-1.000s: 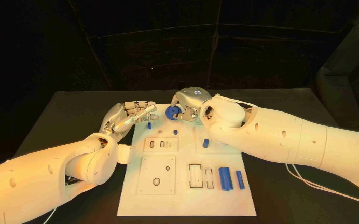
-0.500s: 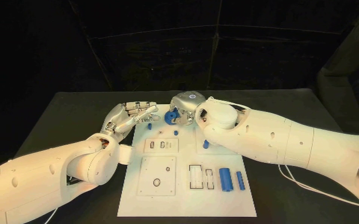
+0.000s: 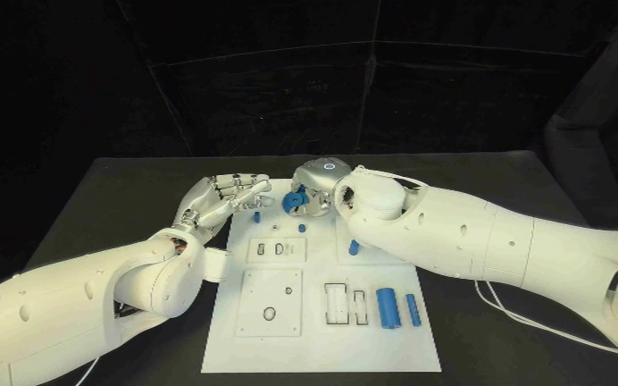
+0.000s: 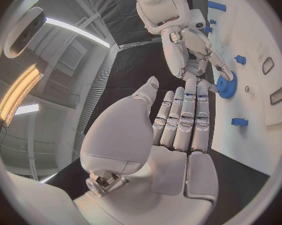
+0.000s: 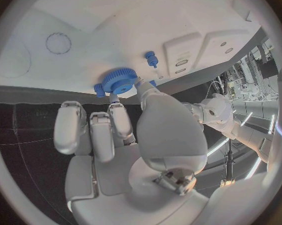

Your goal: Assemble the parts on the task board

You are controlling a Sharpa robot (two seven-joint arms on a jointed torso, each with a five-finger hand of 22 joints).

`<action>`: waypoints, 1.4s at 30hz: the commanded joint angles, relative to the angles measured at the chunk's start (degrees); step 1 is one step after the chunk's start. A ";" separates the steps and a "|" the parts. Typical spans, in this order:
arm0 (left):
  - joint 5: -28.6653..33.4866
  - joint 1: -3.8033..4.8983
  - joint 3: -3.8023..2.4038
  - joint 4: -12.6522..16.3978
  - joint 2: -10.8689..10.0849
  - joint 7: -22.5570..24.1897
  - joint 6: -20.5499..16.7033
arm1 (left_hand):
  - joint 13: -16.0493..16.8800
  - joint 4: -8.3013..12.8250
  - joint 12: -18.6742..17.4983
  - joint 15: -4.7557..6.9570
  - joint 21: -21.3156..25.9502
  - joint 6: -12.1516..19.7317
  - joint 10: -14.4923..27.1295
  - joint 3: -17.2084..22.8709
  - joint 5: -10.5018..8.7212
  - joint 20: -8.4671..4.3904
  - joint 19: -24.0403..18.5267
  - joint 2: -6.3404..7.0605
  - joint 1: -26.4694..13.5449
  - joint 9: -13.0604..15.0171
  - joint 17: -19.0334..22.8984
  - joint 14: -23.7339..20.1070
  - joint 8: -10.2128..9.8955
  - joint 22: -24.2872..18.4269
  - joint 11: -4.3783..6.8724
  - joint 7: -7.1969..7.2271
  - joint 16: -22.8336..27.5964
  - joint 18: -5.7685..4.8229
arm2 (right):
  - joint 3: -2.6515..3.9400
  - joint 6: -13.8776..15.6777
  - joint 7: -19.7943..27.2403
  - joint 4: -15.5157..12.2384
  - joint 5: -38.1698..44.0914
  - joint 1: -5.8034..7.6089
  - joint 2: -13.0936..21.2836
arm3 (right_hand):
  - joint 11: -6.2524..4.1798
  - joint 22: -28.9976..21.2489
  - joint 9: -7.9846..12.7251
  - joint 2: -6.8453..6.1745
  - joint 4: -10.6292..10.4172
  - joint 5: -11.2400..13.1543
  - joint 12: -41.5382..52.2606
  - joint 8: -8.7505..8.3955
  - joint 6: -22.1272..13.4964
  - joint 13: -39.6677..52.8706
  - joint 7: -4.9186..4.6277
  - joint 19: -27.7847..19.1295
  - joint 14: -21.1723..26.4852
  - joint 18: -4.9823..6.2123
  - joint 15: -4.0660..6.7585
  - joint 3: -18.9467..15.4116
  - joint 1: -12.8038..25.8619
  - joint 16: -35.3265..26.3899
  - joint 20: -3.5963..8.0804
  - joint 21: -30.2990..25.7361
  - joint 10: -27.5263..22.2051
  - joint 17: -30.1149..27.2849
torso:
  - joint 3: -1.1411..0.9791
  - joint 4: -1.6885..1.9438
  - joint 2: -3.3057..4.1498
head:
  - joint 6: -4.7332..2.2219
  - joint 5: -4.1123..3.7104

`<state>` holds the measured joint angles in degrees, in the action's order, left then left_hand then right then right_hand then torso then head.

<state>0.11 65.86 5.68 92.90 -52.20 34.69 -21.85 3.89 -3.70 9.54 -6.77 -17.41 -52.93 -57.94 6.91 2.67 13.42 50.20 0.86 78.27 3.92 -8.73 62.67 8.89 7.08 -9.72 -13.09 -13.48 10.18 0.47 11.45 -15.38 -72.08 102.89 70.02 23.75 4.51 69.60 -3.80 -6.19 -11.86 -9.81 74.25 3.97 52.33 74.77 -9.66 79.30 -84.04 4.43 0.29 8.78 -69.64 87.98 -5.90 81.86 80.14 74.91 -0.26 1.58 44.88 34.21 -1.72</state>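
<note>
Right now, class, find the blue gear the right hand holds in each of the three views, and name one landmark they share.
Head view: the blue gear sits at the task board's far end, pinched by the right hand.
Left wrist view: gear at the right hand's fingertips, over the board's edge.
Right wrist view: gear just beyond its own fingertips.
Shared landmark: the small blue peg standing near the gear.

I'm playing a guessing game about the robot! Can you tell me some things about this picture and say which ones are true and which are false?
1. The right hand holds a blue gear. True.
2. The left hand holds a blue part. False: it holds nothing, its fingers stretched out flat.
3. The task board is white. True.
4. The gear lies at the near edge of the board. False: it is at the far end, in the right hand.
5. Two long blue parts lie side by side near the board's near right corner. True.
</note>
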 commanded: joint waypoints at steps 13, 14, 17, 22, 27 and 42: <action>-0.01 0.09 -0.05 0.01 0.04 0.31 0.52 | -0.06 0.49 -0.27 -0.19 0.31 -0.28 -0.36 -0.02 0.20 0.10 0.44 -0.63 -0.16 -0.06 -0.07 0.32 -0.37 -0.09 -0.11 -0.09 0.33 0.38 | 0.02 -3.94 0.09 0.03 -3.10 0.12 0.42 | 0.07 0.36 -0.28 3.65 -4.77 -6.41 0.82 0.20 0.65 1.03 0.12 0.18 -5.00 -0.33 -0.57 -7.51 7.43 0.31 -0.52 0.09 0.34 10.79 | -0.02 0.00 0.01 | 0.06 -0.10; -0.01 0.09 -0.05 0.01 0.03 0.30 0.52 | -0.06 0.49 -0.27 -0.19 0.31 -0.28 -0.36 -0.02 0.20 0.10 0.44 -0.63 -0.16 -0.06 -0.07 0.32 -0.37 -0.09 -0.11 -0.09 0.33 0.38 | 0.02 -3.98 -0.01 0.05 -3.22 0.13 0.49 | 0.08 0.35 -0.27 3.73 -4.76 -6.43 0.80 0.17 0.60 1.01 0.11 0.18 -5.00 -0.32 -0.57 -7.64 7.47 0.32 -0.52 0.08 0.32 10.80 | -0.03 0.01 0.01 | 0.06 -0.11; -0.01 0.09 -0.05 0.03 -0.02 0.29 0.51 | -0.06 0.49 -0.27 -0.19 0.31 -0.28 -0.36 -0.02 0.20 0.10 0.44 -0.63 -0.16 -0.06 -0.07 0.32 -0.37 -0.09 -0.11 -0.09 0.33 0.38 | 0.02 -2.97 0.04 0.10 -3.43 0.13 0.71 | 0.11 0.38 -0.22 4.09 -4.69 -6.78 0.85 0.06 0.46 1.07 0.08 0.19 -5.00 -0.33 -0.59 -8.01 7.43 0.33 -0.53 0.10 0.33 10.82 | -0.01 0.02 -0.01 | 0.09 -0.18; -0.01 0.09 -0.05 0.04 -0.10 0.28 0.55 | -0.06 0.49 -0.27 -0.19 0.31 -0.28 -0.36 -0.02 0.20 0.10 0.44 -0.63 -0.16 -0.06 -0.07 0.32 -0.37 -0.09 -0.11 -0.09 0.33 0.38 | 0.02 4.00 1.58 -0.95 -3.25 0.12 1.84 | 0.03 0.60 -0.22 4.67 -3.81 -10.10 1.83 0.10 0.79 2.03 0.16 0.34 -5.26 -0.37 -0.55 -9.30 4.75 0.78 -0.48 0.23 0.90 11.96 | -0.06 0.03 -0.02 | 0.06 -0.14; -0.01 0.09 -0.05 0.01 -0.29 0.28 0.57 | -0.06 0.49 -0.27 -0.19 0.31 -0.28 -0.36 -0.02 0.20 0.10 0.44 -0.63 -0.16 -0.06 -0.07 0.32 -0.37 -0.09 -0.11 -0.09 0.33 0.38 | 0.02 13.36 6.04 -2.76 -5.73 0.10 4.28 | 0.04 0.59 -0.17 4.33 -2.89 -9.87 2.08 -0.03 0.71 2.30 0.13 0.36 -5.25 -0.37 -0.55 -10.37 2.29 0.78 -0.48 0.24 1.06 11.95 | -0.05 -0.09 -0.09 | -0.19 -0.17; -0.01 0.10 -0.04 0.27 -0.94 0.36 0.72 | -0.07 0.60 -0.35 -0.20 0.35 -0.27 -0.36 -0.01 0.20 0.09 0.46 -0.63 -0.14 -0.07 -0.10 0.31 -0.41 -0.14 -0.11 -0.06 0.42 0.38 | -0.04 9.23 21.25 -12.20 -31.24 0.17 24.21 | -0.46 -2.82 -0.33 3.76 4.24 -4.83 -0.30 0.44 1.89 0.45 0.59 -1.55 -4.48 0.27 -0.11 -12.11 -9.77 -0.66 -0.21 -1.51 -0.46 8.93 | -0.46 -1.34 -0.47 | -0.60 -0.32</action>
<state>0.16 65.87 5.69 92.99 -53.12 34.56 -21.80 3.88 -3.39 9.54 -6.77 -17.41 -52.93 -57.94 6.91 2.67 13.42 50.21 0.64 78.05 3.92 -8.77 62.67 8.66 7.00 -9.72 -13.09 -13.26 10.17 0.42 22.17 0.21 -83.69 79.43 70.06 47.99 4.15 66.91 -4.06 -2.41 -7.87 -14.84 74.22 4.22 53.84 74.94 -9.07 78.25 -84.04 4.44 -0.11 -3.33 -79.05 87.65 -6.07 80.67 80.06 74.95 -0.56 0.64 44.49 33.63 -2.11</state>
